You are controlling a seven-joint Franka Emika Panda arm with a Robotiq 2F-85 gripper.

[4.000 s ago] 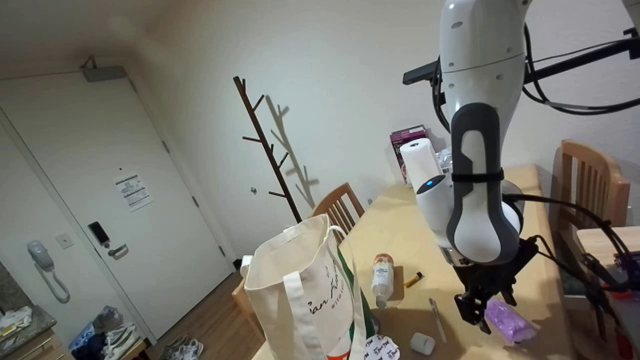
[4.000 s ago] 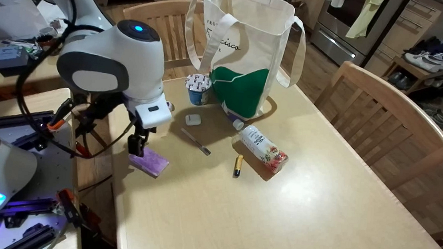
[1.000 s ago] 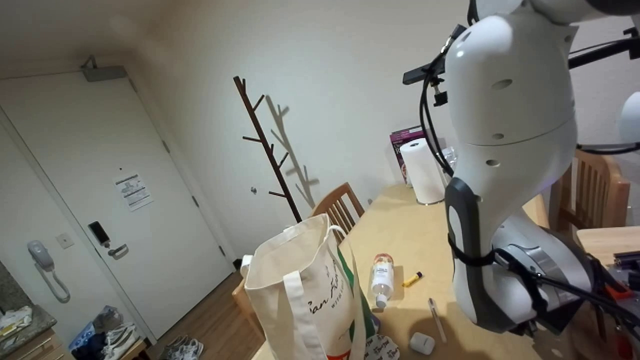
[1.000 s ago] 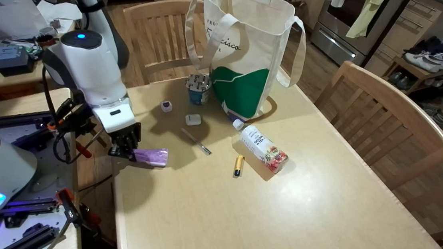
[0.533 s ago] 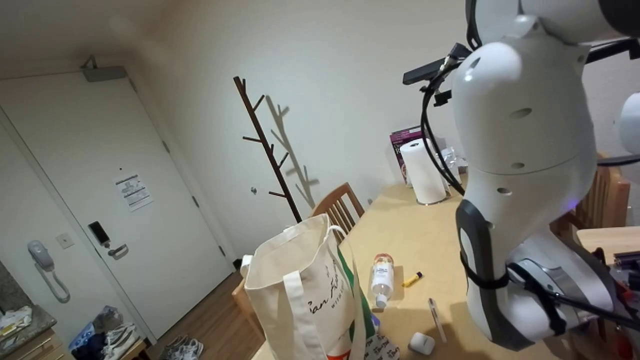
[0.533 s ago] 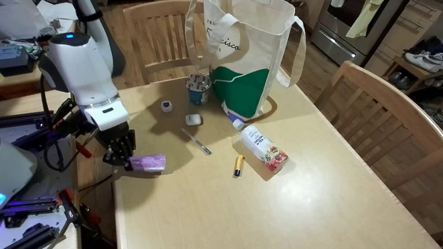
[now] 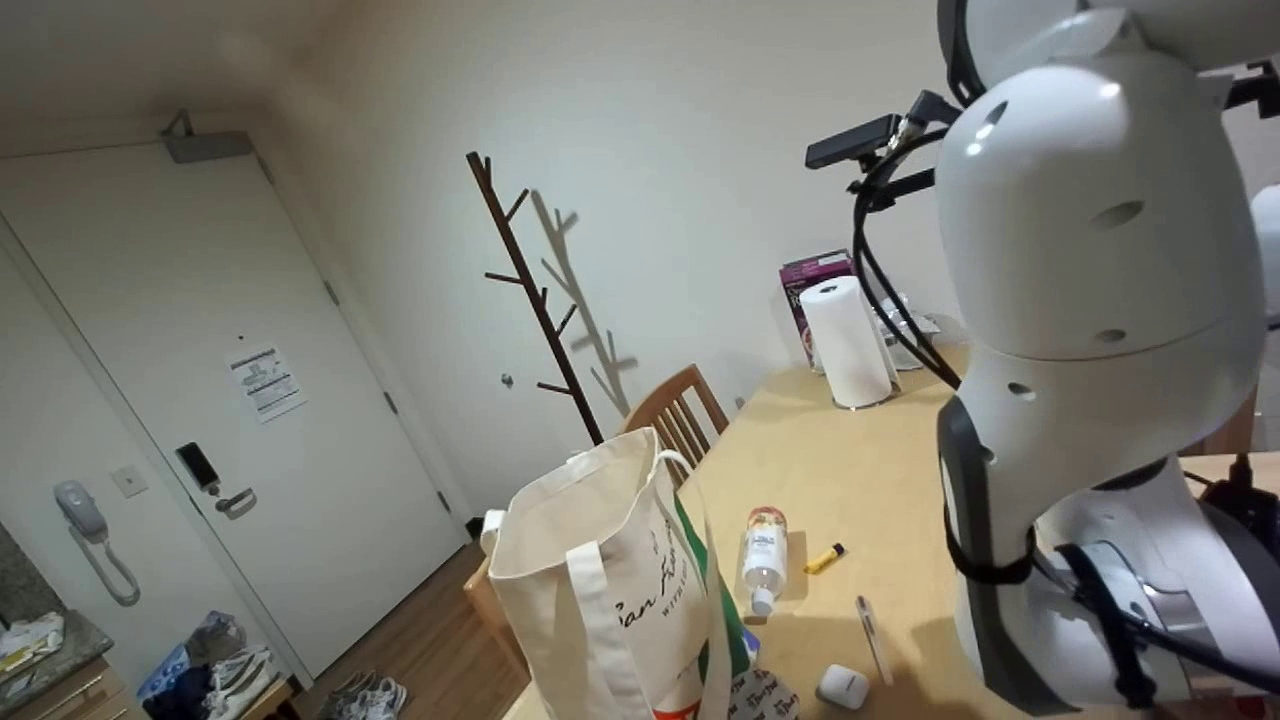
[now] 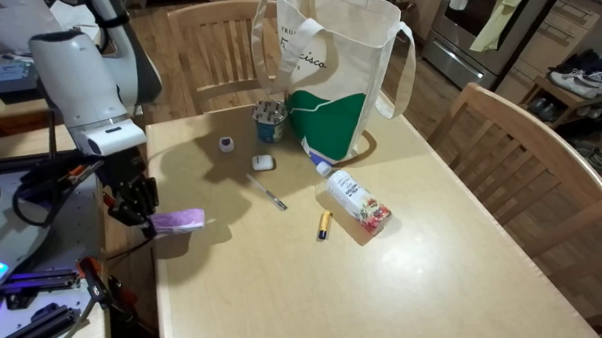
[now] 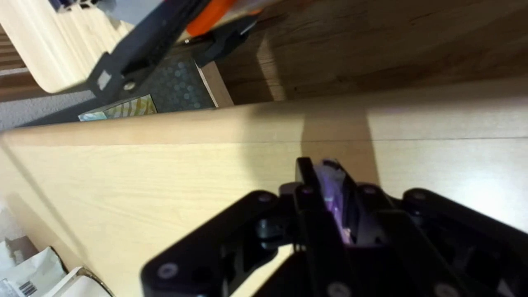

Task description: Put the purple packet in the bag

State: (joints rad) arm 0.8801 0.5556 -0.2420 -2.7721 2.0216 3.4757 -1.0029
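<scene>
I have the tool (image 9: 324, 178) narrowed onto the packet (image 8: 179, 220); in the wrist view its two jaws stand close together with the purple film pinched between them. In an exterior view the packet juts sideways from the tool, near the edge of the counter (image 8: 322, 301), with shadow beneath. It is outside the bag (image 8: 350, 78) and well apart from it. In an exterior view the arm (image 7: 1090, 230) hides the tool from me.

Counting, I get one packet, one bag, one bottle (image 8: 355, 200), one pen (image 8: 267, 193), one yellow tube (image 8: 324, 225), one case (image 8: 263, 162), one block (image 8: 226, 144) and one tub (image 8: 268, 127). Further along I see one roll (image 7: 848, 345) and one box (image 7: 818, 268) behind it.

The packet is flat, lilac and rectangular, crinkled and shiny at the grip. The bag is cream cloth, upright and boxy, its mouth gaping, with loop handles, dark script and a green patch. The bottle is clear with a white label, lying on its side, cap near the bag's base. The tube is short with a dark end; the pen is slim. The case is white, smooth and rounded; the block is small and white with a purple spot. The tub is round and blue under a patterned lid, just beside the bag; whether they touch, I cannot tell. The roll is white, the box purple. The counter is pale, smooth wood with a patch of glare.
</scene>
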